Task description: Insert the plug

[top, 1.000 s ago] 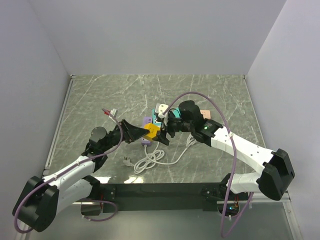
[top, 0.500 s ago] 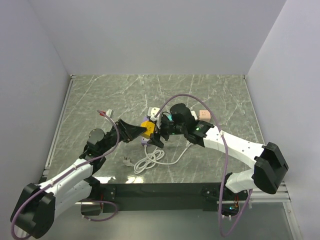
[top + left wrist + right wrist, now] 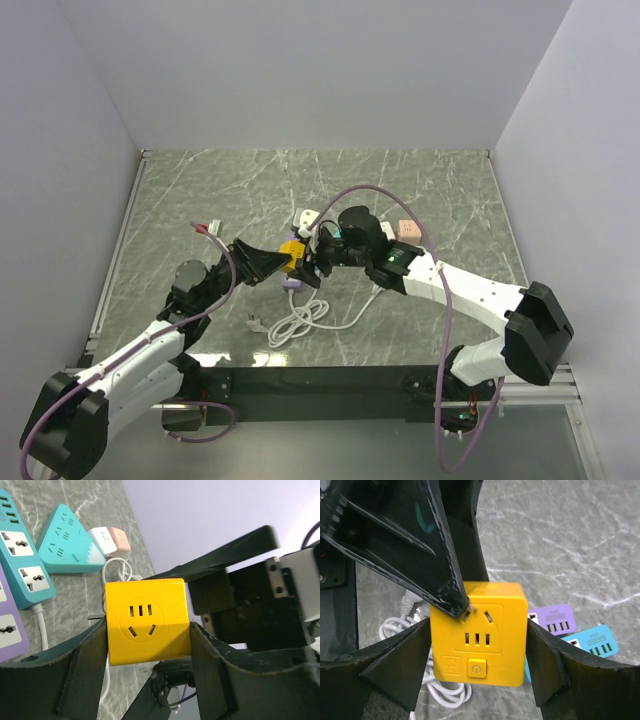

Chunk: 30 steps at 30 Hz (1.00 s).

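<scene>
I see the yellow cube socket [image 3: 147, 622] held up off the table [image 3: 430, 190], near the middle of the top view. My left jaws are spread just as wide as the cube and pinch it on two sides. My right jaws are still closing around it, coming from the right. The plug [image 3: 255, 320] lies on the table, below and left of the cube, at the end of the white cord [image 3: 305, 318].
</scene>
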Available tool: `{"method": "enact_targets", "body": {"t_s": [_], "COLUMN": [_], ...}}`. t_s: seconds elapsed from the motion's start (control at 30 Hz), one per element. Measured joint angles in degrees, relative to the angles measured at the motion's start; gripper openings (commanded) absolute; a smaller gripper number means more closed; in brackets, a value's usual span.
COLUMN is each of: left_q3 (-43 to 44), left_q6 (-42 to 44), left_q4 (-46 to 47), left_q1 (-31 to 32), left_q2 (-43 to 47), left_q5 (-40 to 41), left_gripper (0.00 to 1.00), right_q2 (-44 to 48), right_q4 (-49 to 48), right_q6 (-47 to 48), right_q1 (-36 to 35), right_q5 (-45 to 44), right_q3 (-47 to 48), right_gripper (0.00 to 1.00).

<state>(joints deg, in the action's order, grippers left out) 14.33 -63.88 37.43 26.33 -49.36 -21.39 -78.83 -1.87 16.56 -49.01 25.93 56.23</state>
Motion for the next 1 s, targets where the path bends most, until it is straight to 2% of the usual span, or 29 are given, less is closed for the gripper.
{"method": "enact_targets", "body": {"t_s": [0.13, 0.2, 0.33, 0.4, 0.47, 0.5, 0.57, 0.67, 0.8, 1.0], "left_q3": [0.0, 0.0, 0.0, 0.0, 0.0, 0.0, 0.0, 0.0, 0.1, 0.1], "left_q6": [0.0, 0.0, -0.4, -0.3, -0.3, -0.3, -0.3, 0.0, 1.2, 4.6], "left_q4": [-0.2, -0.4, -0.7, -0.9, -0.8, -0.7, -0.5, -0.9, -3.3, -6.9], "left_q1": [0.0, 0.0, 0.0, 0.0, 0.0, 0.0, -0.4, -1.1, -3.1, -9.4], "left_q2": [1.0, 1.1, 1.1, 1.2, 1.2, 1.2, 1.2, 1.5, 3.2, 4.6], "left_q5": [0.3, 0.3, 0.4, 0.3, 0.3, 0.4, 0.8, 1.5, 1.5, -2.9], "left_gripper": [0.00, 0.00, 0.00, 0.00, 0.10, 0.26, 0.39, 0.56, 0.72, 0.84], "right_q2": [-1.1, -1.2, -1.2, -1.2, -1.5, -1.8, -2.8, -4.6, -7.5, -11.3], "right_q4": [0.8, 1.3, 1.5, 1.6, 2.5, 2.9, 3.9, 5.8, 7.5, 10.6], "right_q6": [0.2, 0.4, 1.4, 1.7, 2.1, 2.4, 3.0, 4.0, 5.2, 6.2], "right_q1": [-0.1, -0.2, -0.3, -0.4, -0.4, -0.4, -0.3, -0.3, 0.2, 4.3], "right_q5": [-0.4, -1.0, -1.7, -2.0, -2.0, -2.0, -2.1, -2.4, -1.4, -2.8], "right_q3": [0.0, 0.0, 0.0, 0.1, 0.8, 1.4, 2.8, 5.2, 8.5, 12.7], "right_gripper": [0.80, 0.74, 0.47, 0.29, 0.17, 0.15, 0.08, 0.07, 0.07, 0.08]}}
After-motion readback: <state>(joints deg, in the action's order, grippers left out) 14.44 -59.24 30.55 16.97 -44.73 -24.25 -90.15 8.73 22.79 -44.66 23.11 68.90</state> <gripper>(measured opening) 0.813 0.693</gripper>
